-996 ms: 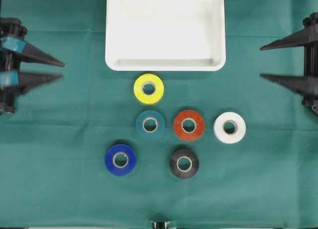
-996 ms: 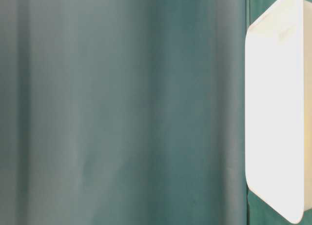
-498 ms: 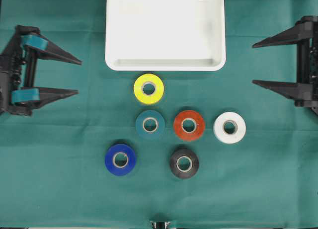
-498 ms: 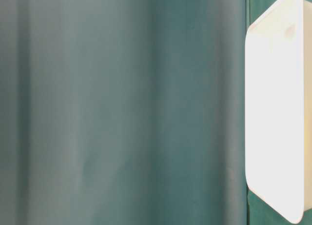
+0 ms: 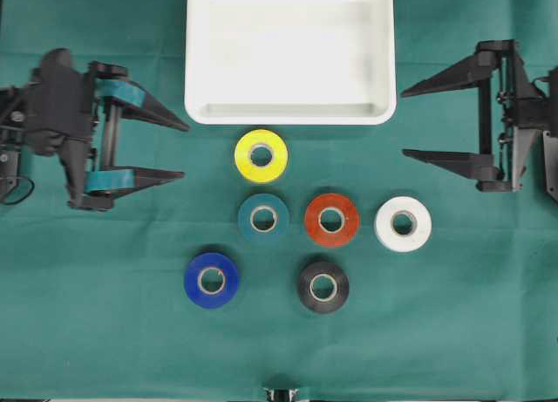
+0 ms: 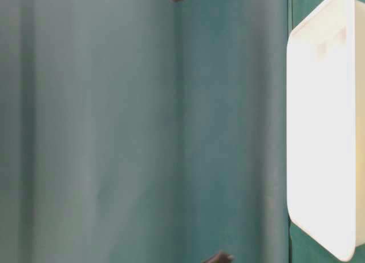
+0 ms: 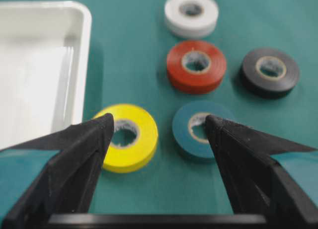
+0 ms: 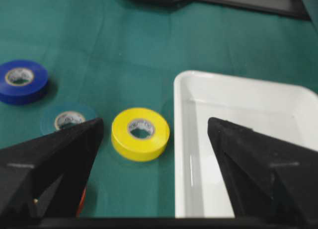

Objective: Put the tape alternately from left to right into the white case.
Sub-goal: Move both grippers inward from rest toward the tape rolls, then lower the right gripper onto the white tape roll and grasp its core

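Six rolls of tape are laid flat on the green cloth, just in front of the white case. The yellow roll is placed nearest the case, just beside its front rim but not touching it. In front of it a row is formed by the teal roll, the red-orange roll and the white roll, set slightly apart from one another. The blue roll and the black roll are found in the row farthest from the case. A pale cardboard core is shown in each roll. Nothing is seen inside the case.

The left gripper is held at the left of the cloth, level with the yellow roll, with its jaws spread wide and nothing between them; in the left wrist view the yellow roll and teal roll are framed between its fingertips. The right gripper is held at the right, near the case's front corner, its jaws likewise spread wide and empty.
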Controlling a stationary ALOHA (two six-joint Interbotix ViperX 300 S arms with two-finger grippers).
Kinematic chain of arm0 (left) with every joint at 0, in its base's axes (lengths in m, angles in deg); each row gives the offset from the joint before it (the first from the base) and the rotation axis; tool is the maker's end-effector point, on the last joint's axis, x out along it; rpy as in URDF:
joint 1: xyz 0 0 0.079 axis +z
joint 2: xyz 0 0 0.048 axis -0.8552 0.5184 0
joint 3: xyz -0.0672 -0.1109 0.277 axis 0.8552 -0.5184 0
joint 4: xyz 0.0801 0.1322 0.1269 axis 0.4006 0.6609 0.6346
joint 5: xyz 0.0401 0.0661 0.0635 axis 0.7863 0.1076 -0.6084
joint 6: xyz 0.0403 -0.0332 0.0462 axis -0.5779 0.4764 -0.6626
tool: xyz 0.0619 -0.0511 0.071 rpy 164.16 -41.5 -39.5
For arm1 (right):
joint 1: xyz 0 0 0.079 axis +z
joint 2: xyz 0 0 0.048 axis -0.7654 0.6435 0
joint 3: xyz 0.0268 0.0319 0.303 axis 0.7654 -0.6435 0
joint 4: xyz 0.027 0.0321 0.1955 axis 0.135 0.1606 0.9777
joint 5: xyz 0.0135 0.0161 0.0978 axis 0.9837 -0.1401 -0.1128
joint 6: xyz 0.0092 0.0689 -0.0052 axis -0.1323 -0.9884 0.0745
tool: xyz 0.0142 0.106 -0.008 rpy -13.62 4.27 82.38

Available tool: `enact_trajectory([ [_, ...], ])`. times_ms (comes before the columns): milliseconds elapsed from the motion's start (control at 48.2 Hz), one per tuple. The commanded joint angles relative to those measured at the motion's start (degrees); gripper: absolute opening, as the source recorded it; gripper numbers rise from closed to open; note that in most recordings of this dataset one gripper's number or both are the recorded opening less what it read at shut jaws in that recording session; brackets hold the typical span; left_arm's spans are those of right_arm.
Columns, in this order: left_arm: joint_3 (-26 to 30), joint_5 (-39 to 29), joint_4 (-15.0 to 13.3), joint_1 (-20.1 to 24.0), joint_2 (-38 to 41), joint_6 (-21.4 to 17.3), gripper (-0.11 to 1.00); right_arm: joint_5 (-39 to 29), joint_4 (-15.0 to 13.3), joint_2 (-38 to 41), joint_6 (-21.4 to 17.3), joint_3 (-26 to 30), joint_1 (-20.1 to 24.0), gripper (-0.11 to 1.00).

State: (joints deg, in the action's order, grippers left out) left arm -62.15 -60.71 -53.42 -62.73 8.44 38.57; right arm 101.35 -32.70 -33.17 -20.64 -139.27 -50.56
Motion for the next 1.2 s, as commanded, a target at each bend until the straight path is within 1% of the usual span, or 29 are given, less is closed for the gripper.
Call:
enact_trajectory([
  [0, 3.1, -1.4, -0.1, -0.2, 2.1, 0.1, 0.86, 0.3, 0.2, 1.7, -0.1, 1.9, 0.0, 0.82],
  [249, 7.2, -6.7, -0.1, -0.2, 8.3, 0.1, 0.85, -1.9, 0.2, 7.2, -1.4, 4.3, 0.0, 0.82],
  [539, 10.7, -9.8, -0.1, -0.2, 14.0, 0.1, 0.85, -2.8, 0.2, 14.9, -2.4, 7.1, -0.1, 0.82],
  [726, 11.6, -11.4, -0.1, -0.2, 15.8, 0.1, 0.85, -4.4, 0.2, 19.0, -2.4, 9.1, -0.1, 0.82],
  [913, 11.7, -11.6, -0.1, -0.2, 16.4, 0.1, 0.85, -5.4, 0.2, 21.0, -2.4, 10.2, 0.0, 0.82],
  [1182, 11.8, -11.5, -0.1, -0.2, 16.4, 0.1, 0.85, -5.4, 0.2, 21.1, -2.4, 10.2, 0.0, 0.82],
])
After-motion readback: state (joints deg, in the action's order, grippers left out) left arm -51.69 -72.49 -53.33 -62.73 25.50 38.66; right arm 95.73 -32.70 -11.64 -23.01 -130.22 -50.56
